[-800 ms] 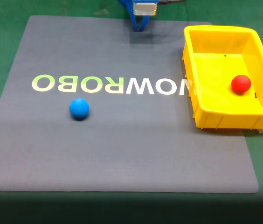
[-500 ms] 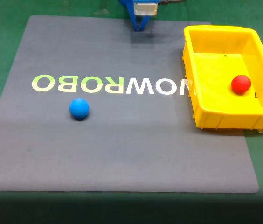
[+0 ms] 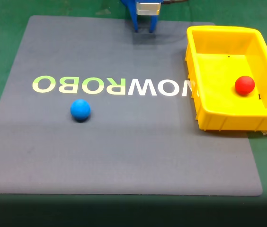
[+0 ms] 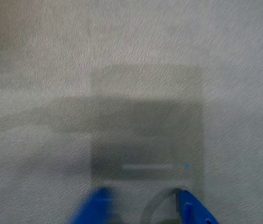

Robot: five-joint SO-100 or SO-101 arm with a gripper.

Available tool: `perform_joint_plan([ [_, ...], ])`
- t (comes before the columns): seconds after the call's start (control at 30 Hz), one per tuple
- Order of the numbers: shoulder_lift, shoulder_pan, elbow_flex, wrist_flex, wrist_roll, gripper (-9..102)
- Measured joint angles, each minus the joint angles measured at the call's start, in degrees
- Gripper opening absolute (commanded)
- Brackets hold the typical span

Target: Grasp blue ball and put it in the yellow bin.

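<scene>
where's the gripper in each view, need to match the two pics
Fixed view: the gripper hangs at the top edge, above the W of the lettering, fingers apart.
Wrist view: the gripper enters from the bottom edge, one blue finger either side of a gap.
Shared landmark: the grey mat beneath it.
</scene>
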Motion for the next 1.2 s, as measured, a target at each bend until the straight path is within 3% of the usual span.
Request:
perform_joint_plan([
  [0.37, -8.3, 7.3, -11.7, -7.6, -10.8, 34],
  [0.83, -58.8, 14.6, -47.2, -25.4, -11.4, 35],
  [1.2, -89.1, 17.1, -70.0, -27.8, -11.4, 34],
])
